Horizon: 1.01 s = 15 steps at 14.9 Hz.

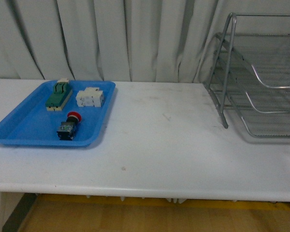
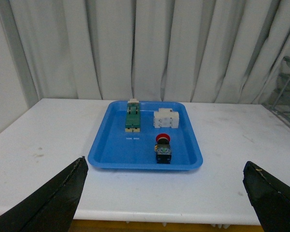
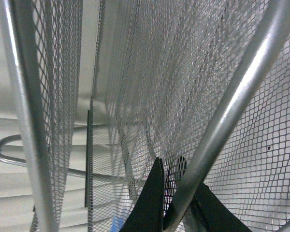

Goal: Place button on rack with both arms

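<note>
The button (image 1: 69,125) with its red cap lies in the near part of the blue tray (image 1: 19,130); the left wrist view shows the button (image 2: 163,149) ahead of my left gripper (image 2: 164,193), which hangs open well short of the tray with nothing between its fingers. The silver wire-mesh rack (image 1: 261,82) stands at the table's far right. In the right wrist view my right gripper (image 3: 176,203) is shut on a metal rail of the rack (image 3: 227,116), mesh all around it. Neither arm shows in the front view.
In the blue tray (image 2: 106,154) also lie a green-topped beige block (image 1: 58,94) and a white blocky component (image 1: 90,97). White curtains hang behind the white table (image 1: 159,145). The table's front edge runs close below the tray.
</note>
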Each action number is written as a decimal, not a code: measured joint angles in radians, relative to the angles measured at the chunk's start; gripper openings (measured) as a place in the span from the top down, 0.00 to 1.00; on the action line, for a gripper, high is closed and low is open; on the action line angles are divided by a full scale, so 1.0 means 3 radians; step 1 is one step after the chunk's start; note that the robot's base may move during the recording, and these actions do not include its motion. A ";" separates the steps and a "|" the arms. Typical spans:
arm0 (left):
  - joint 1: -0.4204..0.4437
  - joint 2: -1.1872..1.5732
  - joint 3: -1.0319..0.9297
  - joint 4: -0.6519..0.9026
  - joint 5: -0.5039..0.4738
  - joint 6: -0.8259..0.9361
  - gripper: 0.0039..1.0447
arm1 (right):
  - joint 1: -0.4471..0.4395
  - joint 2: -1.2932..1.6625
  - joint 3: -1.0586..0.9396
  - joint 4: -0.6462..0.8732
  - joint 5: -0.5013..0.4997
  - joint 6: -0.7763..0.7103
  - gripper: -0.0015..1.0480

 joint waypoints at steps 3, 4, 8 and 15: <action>0.0000 0.0000 0.0000 0.0001 0.0000 0.0000 0.06 | -0.0078 0.0055 -0.0247 0.0575 -0.0086 0.0443 0.95; 0.0000 0.0000 0.0000 0.0001 0.0000 0.0000 0.06 | -0.0094 0.0055 -0.0352 0.0703 -0.0104 0.0479 0.95; 0.0000 0.0000 0.0000 0.0001 0.0001 0.0000 0.06 | -0.0216 -0.0202 -0.0853 0.0757 -0.0192 0.0432 0.95; 0.0000 0.0000 0.0000 0.0000 0.0001 0.0000 0.06 | -0.0458 -0.0596 -0.1692 0.0833 -0.0329 0.0254 0.96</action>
